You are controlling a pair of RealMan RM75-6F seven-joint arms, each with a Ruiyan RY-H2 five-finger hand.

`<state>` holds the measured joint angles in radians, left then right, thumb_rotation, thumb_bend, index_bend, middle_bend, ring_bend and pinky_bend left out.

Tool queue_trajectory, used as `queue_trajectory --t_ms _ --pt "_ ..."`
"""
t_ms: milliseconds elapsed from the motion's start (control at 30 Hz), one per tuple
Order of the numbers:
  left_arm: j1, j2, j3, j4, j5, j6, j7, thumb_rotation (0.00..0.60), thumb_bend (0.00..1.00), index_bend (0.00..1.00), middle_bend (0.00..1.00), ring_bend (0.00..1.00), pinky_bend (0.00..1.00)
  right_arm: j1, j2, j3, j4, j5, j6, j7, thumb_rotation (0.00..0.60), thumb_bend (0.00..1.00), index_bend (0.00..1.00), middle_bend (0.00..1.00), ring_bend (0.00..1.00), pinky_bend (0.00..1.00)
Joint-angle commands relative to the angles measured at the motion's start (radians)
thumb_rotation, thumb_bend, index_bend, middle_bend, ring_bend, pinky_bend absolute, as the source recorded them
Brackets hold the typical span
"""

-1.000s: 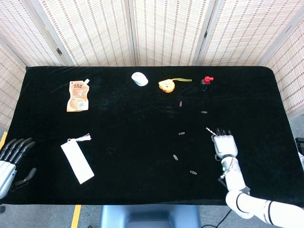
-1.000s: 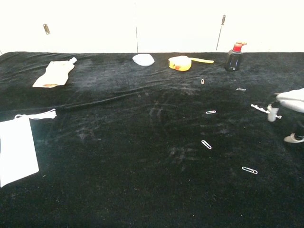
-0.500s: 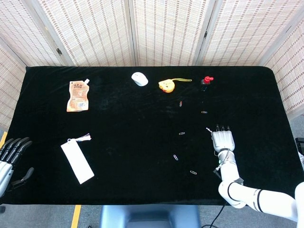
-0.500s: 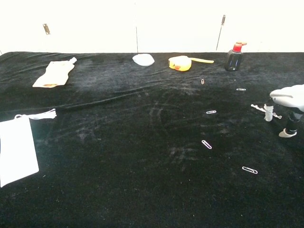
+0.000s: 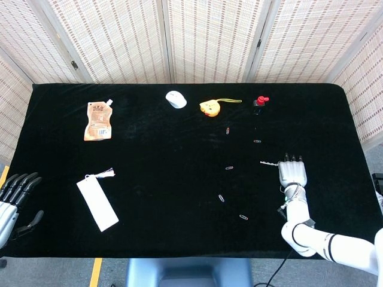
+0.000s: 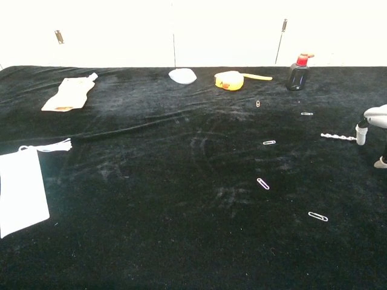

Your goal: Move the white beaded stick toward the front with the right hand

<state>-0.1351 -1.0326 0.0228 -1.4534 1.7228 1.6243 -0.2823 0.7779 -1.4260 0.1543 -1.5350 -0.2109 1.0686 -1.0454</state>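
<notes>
The right hand rests just beside the thin white beaded stick, fingers apart, holding nothing; probably preparing to pull it frontward.

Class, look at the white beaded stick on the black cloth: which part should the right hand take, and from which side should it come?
Probably its right end. The white beaded stick lies flat and thin, running left to right, its right end beside the right hand. A thumb-and-finger pinch from above, across its width, seems best; the flat cloth leaves no room underneath.

Head view looks steeply down over the whole table; chest view (lower, nearer) skims its surface.
</notes>
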Motion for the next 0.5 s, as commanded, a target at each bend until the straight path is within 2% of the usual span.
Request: queue_trajectory --t_ms 33,167,333,400,500 --pt "0.001 0.000 -0.001 0.000 -0.001 0.002 0.000 0.600 0.46 0.00 0.08 0.08 0.05 -0.001 0.021 0.004 -0.020 -0.011 -0.018 0.031 0.600 0.29 0.29 0.00 0.00 0.00" --pt "0.003 0.001 -0.001 0.000 -0.003 0.005 -0.003 0.600 0.46 0.00 0.08 0.08 0.05 -0.019 0.092 0.006 -0.112 -0.071 -0.021 0.093 0.600 0.29 0.29 0.00 0.00 0.00" --pt "0.000 -0.002 0.000 -0.002 0.002 0.000 0.005 0.600 0.46 0.00 0.08 0.08 0.05 -0.041 0.171 0.008 -0.238 -0.172 0.027 0.163 0.600 0.29 0.29 0.00 0.00 0.00" --pt "-0.002 -0.003 0.001 -0.004 0.003 -0.005 0.010 0.600 0.46 0.00 0.08 0.08 0.05 -0.043 0.165 0.009 -0.243 -0.219 0.059 0.183 0.600 0.29 0.29 0.00 0.00 0.00" --pt "-0.004 -0.004 0.002 -0.007 0.005 -0.008 0.015 0.600 0.46 0.00 0.08 0.08 0.05 -0.041 0.110 -0.002 -0.192 -0.296 0.113 0.194 0.600 0.29 0.29 0.00 0.00 0.00"
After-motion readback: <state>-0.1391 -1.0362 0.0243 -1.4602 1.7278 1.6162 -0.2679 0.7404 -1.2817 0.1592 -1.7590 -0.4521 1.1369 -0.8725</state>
